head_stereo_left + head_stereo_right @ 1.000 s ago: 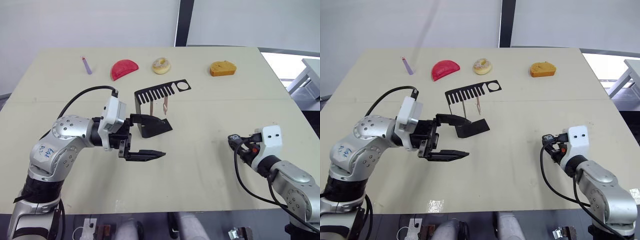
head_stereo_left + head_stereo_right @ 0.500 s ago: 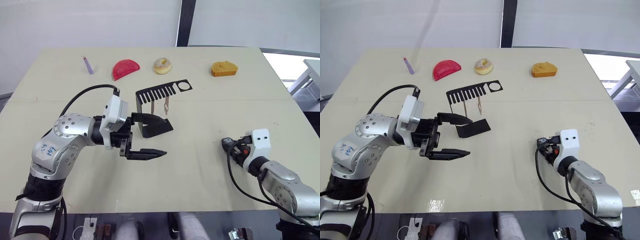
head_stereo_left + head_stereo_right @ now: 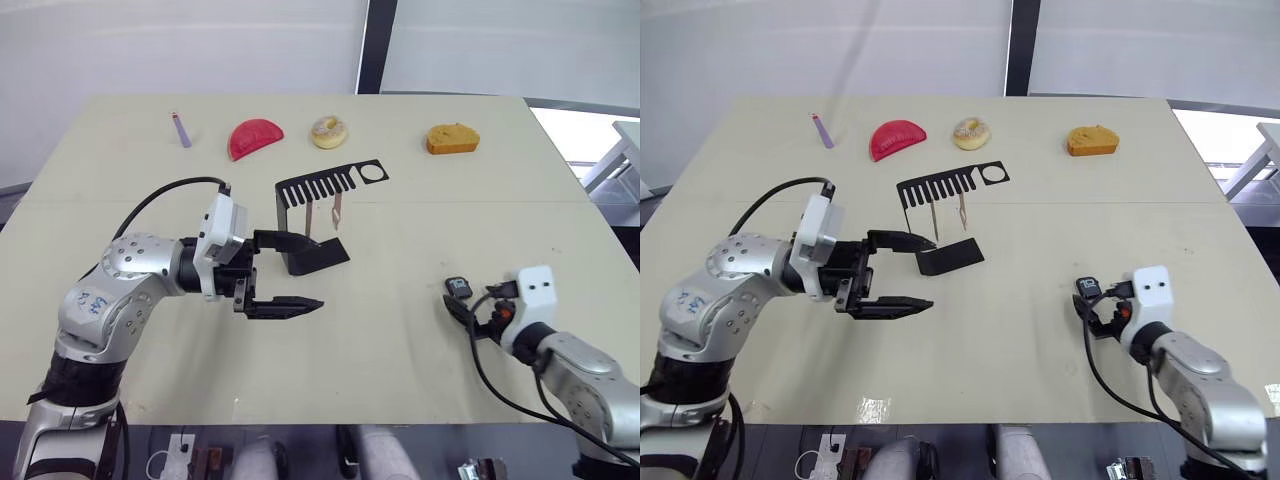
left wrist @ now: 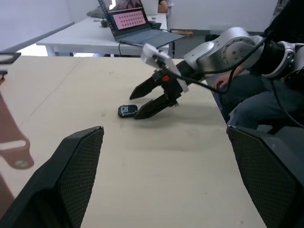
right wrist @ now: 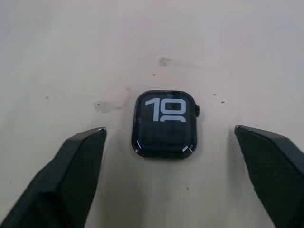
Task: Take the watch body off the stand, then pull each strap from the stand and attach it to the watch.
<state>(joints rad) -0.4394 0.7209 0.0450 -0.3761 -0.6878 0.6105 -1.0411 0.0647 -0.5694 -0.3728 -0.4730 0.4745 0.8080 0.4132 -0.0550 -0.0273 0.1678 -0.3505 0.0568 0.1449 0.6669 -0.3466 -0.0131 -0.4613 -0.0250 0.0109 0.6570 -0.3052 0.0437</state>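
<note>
The watch body (image 5: 165,124) lies flat on the table (image 3: 400,350), screen up, at lower right of the head view. My right gripper (image 3: 462,306) sits just to the right of it, fingers spread, touching nothing. Both straps (image 3: 336,210) hang from the stand (image 3: 318,218) at centre. My left gripper (image 3: 290,274) hovers beside the stand's base, spread wide and empty.

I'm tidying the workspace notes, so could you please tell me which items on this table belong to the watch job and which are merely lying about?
Belonging to the job:
small black rounded-square watch body
black bent sheet-metal stand
two pale pink straps hanging from it

Lying about:
purple stick
red half-round slice
sprinkled donut
orange bread piece
</note>
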